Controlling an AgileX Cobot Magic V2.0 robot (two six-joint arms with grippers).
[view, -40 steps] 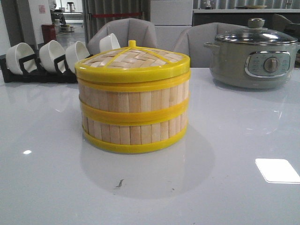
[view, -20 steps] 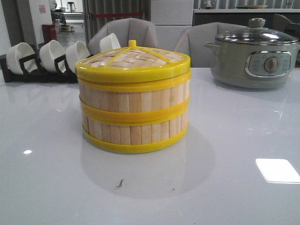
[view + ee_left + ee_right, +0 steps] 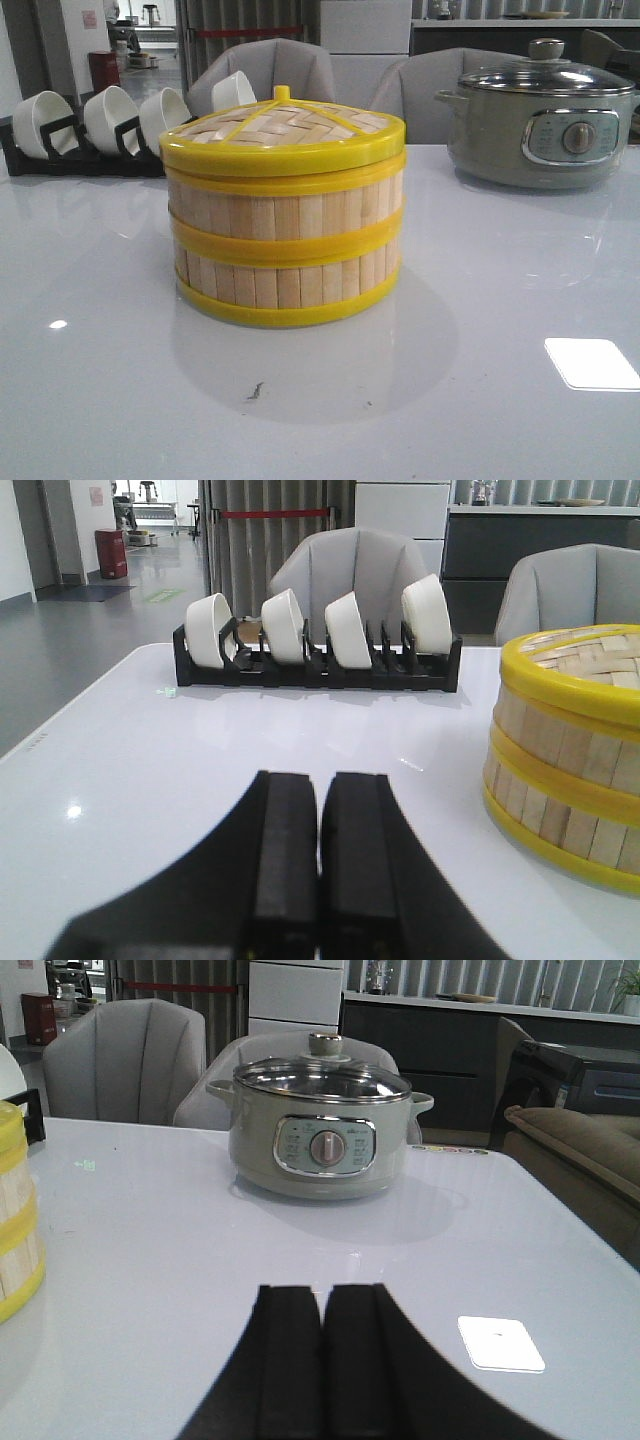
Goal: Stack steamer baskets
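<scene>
Steamer baskets (image 3: pixel 283 235) are sitting stacked two high on the white surface (image 3: pixel 500 420), with the woven lid (image 3: pixel 283 135) capping them, so the job is looking finished. Risk is coming only from a careless arm sweep knocking the stack askew (the lid is possibly sitting slightly off-centre). Left end effector (image 3: pixel 319 860) and right end effector (image 3: pixel 322 1360) are both resting pressed together, gripping nothing, apart from the stack.

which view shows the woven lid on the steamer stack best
The front view: the whole lid shows, with its weave, knob and yellow rim, centred atop the steamer baskets. The left wrist view catches only part of it at the frame edge. The right wrist view shows just a yellow sliver.
</scene>
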